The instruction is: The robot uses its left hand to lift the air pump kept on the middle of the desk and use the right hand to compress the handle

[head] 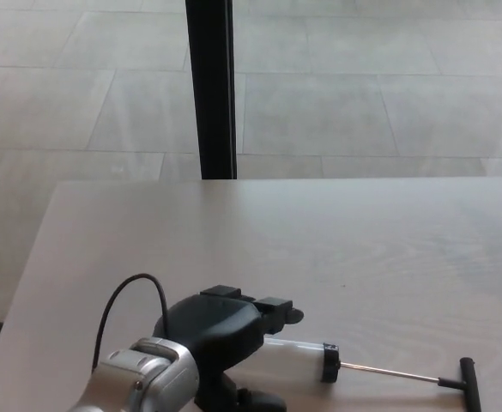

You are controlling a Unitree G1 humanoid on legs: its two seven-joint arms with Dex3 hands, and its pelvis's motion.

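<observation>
The air pump point(298, 364) lies flat on the desk point(362, 249) near the front edge, at about 6 o'clock in the picture, with its clear tube under the left hand point(220, 330), its black cap at 3 o'clock from the hand, and its thin rod and black handle point(468, 384) far out at 3 o'clock. The left hand sits over the left end of the tube with fingers point(276, 309) above it and a thumb below, close around it, but I cannot tell if it is gripping. The desk is bare from 12 to 3 o'clock, its far edge lies at 12 o'clock by a black post point(211, 86), and its left edge is near the arm at 9 o'clock.
</observation>
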